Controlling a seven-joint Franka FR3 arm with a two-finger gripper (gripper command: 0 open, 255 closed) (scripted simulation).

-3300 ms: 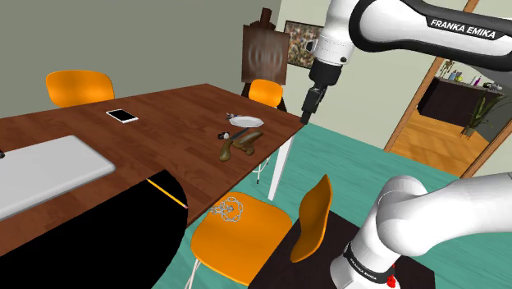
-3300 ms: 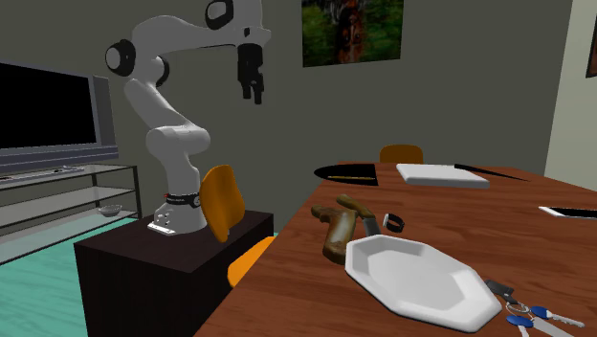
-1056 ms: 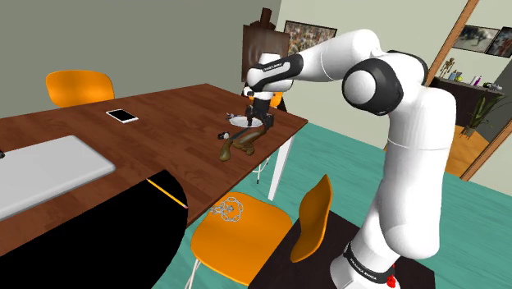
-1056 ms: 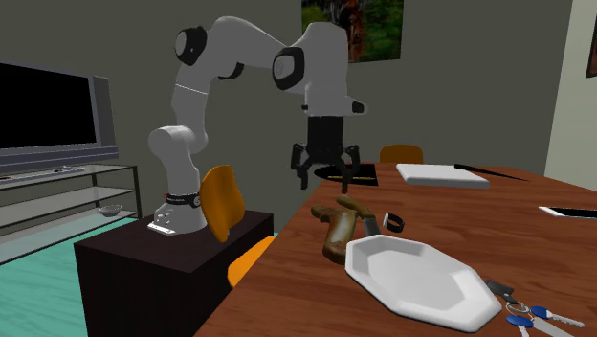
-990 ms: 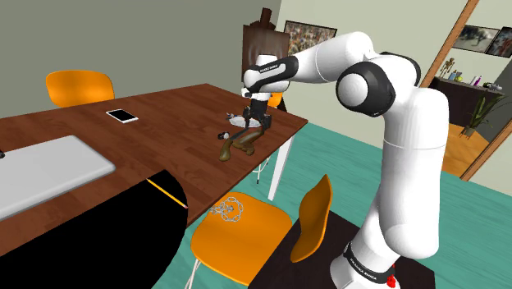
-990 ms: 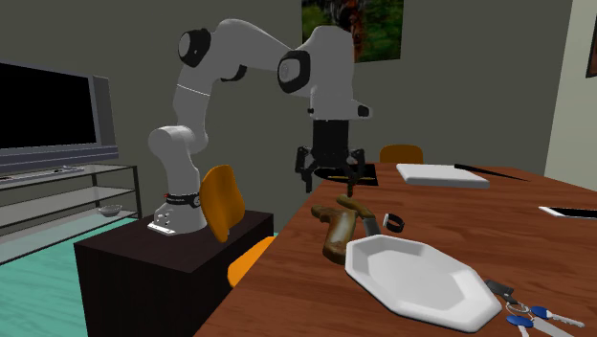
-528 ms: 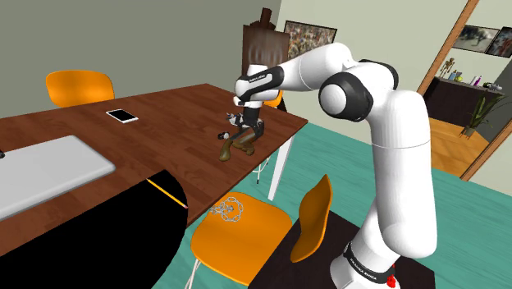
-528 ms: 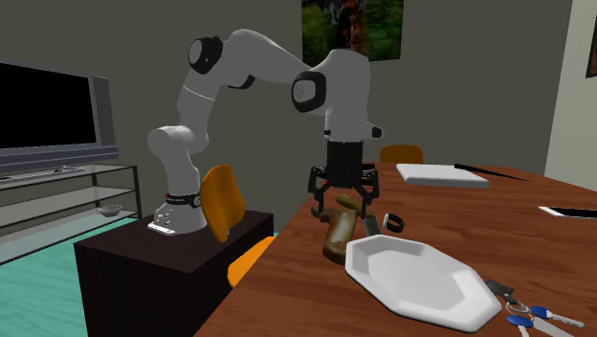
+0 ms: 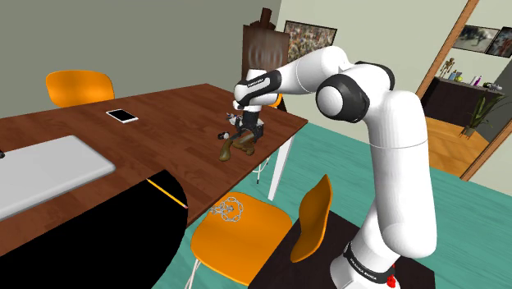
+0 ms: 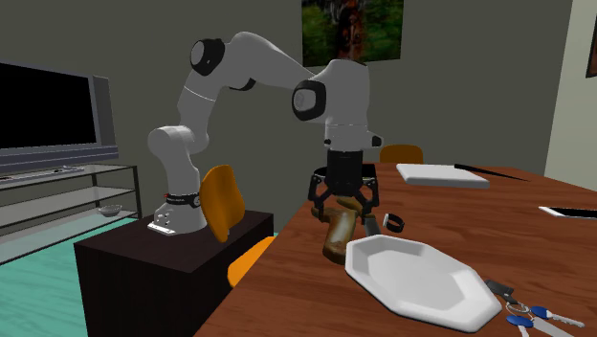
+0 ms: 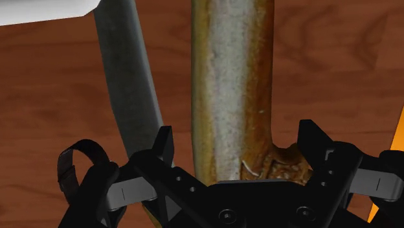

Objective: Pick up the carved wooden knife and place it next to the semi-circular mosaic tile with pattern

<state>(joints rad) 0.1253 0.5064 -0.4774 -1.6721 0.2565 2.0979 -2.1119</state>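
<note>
Knife (image 10: 336, 241) lies flat on the brown wooden table (image 9: 148, 123), near the edge on the stand's side and just beside a white octagonal plate (image 10: 421, 280). In the wrist view I see its brown handle running straight between the fingers of my gripper (image 11: 238, 139), with a grey blade-like piece (image 11: 129, 91) alongside it. The jaws stand wide, one on each side of the handle, and I can't see either touching it. A small black ring (image 10: 393, 223) sits next to the knife; keys (image 10: 528, 312) lie beyond the plate
</note>
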